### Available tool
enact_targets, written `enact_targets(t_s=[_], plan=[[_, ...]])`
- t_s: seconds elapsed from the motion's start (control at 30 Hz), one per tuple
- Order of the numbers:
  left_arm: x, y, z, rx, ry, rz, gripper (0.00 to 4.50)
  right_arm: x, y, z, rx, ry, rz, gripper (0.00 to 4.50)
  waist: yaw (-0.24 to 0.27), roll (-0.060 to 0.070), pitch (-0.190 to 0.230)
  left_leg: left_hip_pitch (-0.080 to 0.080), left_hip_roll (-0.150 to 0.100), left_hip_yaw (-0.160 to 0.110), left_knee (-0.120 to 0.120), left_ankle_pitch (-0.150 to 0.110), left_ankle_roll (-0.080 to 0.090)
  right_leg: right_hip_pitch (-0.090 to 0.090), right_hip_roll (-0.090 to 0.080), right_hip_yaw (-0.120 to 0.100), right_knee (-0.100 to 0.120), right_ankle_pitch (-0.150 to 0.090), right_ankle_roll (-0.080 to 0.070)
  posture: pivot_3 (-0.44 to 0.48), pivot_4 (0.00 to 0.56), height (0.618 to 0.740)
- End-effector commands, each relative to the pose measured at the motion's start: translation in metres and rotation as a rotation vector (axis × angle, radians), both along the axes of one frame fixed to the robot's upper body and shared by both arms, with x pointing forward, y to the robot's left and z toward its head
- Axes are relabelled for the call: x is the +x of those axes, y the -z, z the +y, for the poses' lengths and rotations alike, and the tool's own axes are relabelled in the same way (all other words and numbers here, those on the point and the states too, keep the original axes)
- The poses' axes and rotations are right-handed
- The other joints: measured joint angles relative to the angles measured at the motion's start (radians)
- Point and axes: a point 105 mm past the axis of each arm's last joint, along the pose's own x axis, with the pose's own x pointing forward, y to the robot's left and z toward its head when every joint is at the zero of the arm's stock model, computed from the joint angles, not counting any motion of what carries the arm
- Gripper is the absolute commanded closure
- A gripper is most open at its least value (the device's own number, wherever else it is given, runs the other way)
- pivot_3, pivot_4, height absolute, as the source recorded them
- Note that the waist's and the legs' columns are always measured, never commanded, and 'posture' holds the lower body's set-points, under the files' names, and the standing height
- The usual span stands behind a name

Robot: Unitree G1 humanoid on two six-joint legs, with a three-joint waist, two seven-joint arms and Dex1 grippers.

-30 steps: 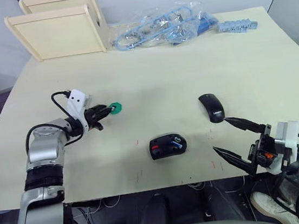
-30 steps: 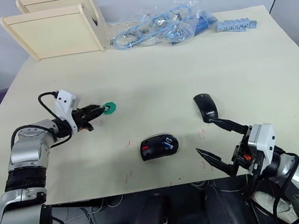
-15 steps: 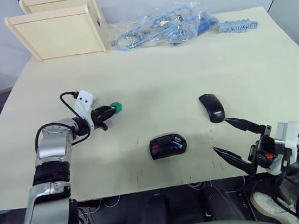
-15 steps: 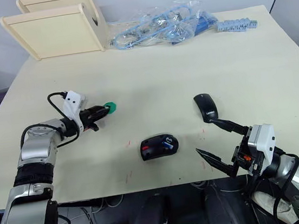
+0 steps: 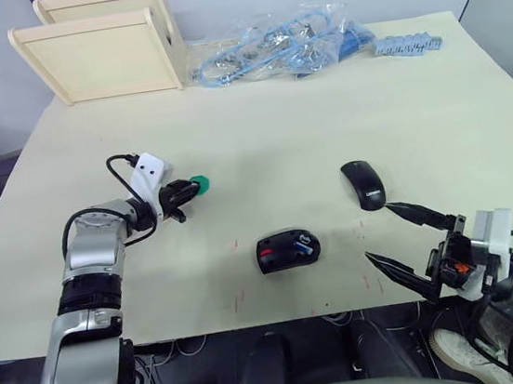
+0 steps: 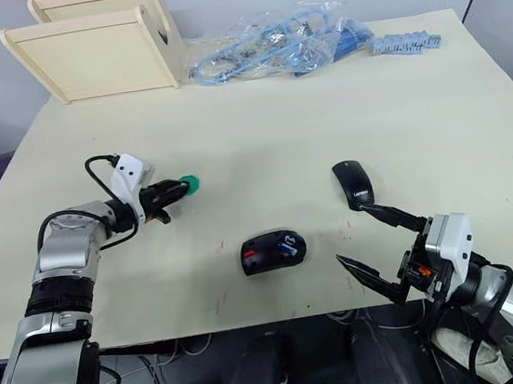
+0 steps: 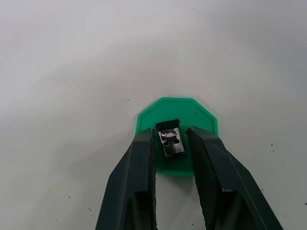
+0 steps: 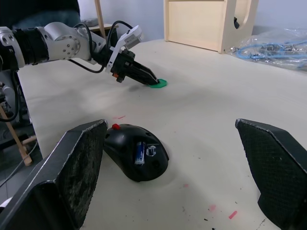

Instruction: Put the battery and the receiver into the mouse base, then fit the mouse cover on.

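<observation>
Left of centre, the left gripper (image 7: 171,143) has its fingers on either side of the receiver (image 7: 171,138) on the green disc (image 7: 176,124). At lower right, the right gripper (image 5: 399,239) is spread wide.

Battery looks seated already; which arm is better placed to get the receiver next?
Left. The left gripper already straddles the receiver on the green disc, one finger on each side. The right gripper hangs open near the table's front edge, close to the mouse cover, far from the disc.
</observation>
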Motion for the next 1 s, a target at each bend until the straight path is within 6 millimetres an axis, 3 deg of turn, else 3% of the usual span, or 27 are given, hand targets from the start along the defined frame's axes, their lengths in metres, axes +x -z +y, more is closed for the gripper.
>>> enact_targets(t_s=[0.03,0.8,0.83,0.9,0.93,1.0], plan=[[0.0,-0.0046,0.0054,0.016,-0.026,-0.016,3.32,-0.0056,-0.0097,0.0045,0.007,-0.024,-0.044,0.0,0.0,0.0,0.0,0.0,0.0,0.0,0.0,0.0,0.0,0.0,0.0,0.0,0.0,0.0,0.0,0.0,0.15,0.74],[-0.0063,-0.001,0.0033,0.039,-0.037,-0.004,3.32,-0.0054,-0.0078,0.005,0.01,-0.032,-0.035,0.0,0.0,0.0,0.0,0.0,0.0,0.0,0.0,0.0,0.0,0.0,0.0,0.0,0.0,0.0,0.0,0.0,0.15,0.74],[-0.0066,-0.0003,0.0039,0.04,-0.036,-0.002,3.74,-0.0052,-0.0079,0.0052,0.011,-0.032,-0.035,0.0,0.0,0.0,0.0,0.0,0.0,-0.001,0.0,0.0,0.0,0.0,0.0,0.0,0.0,0.0,0.0,0.0,0.15,0.74],[-0.0072,0.0006,0.0051,0.042,-0.035,0.002,4.06,-0.0051,-0.0079,0.0053,0.01,-0.032,-0.035,0.0,0.0,0.0,0.0,0.0,0.0,-0.001,0.0,0.0,0.0,0.0,0.0,0.0,0.0,0.0,0.0,0.0,0.15,0.74],[-0.0076,0.0005,0.0057,0.042,-0.035,0.002,4.45,-0.005,-0.0079,0.0053,0.01,-0.032,-0.035,0.0,0.0,0.0,0.0,0.0,0.0,-0.001,0.0,0.0,0.0,0.0,0.0,0.0,0.0,0.0,0.0,0.0,0.15,0.74],[-0.008,0.0,0.0066,0.041,-0.034,0.001,4.45,-0.0049,-0.008,0.0054,0.01,-0.032,-0.035,0.0,0.0,0.0,0.0,0.0,0.0,-0.001,0.0,0.0,0.0,0.0,0.0,0.0,0.0,0.0,0.0,0.0,0.15,0.74]])
